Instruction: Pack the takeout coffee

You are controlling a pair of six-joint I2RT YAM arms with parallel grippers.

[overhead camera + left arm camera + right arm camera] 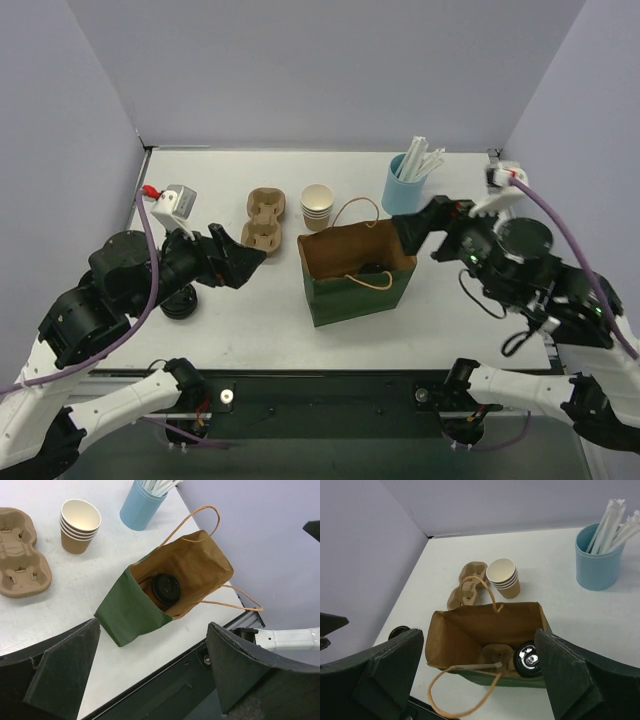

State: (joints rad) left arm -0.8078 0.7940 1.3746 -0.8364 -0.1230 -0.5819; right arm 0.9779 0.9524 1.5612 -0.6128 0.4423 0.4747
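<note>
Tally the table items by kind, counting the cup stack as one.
Paper bag: 1
Lidded coffee, inside the bag: 1
Lidless cup stack: 1
Pulp carriers: 2
Blue straw holder: 1
Dark round object at left: 1
Total: 7

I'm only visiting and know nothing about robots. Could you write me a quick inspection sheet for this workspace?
Surface: white table; nothing spilled seen.
Job's things: coffee, black lid on, sits inside the open bag, which stands upright.
Clutter: carrier, cup stack, blue tub of straws; a black round item under the left arm, unclear what.
Grippers: left claw open, empty; right claw open, empty, beside the bag's top.
Cables: purple cable on the left arm, another on the right.
Surroundings: lilac walls; nothing else seen.
</note>
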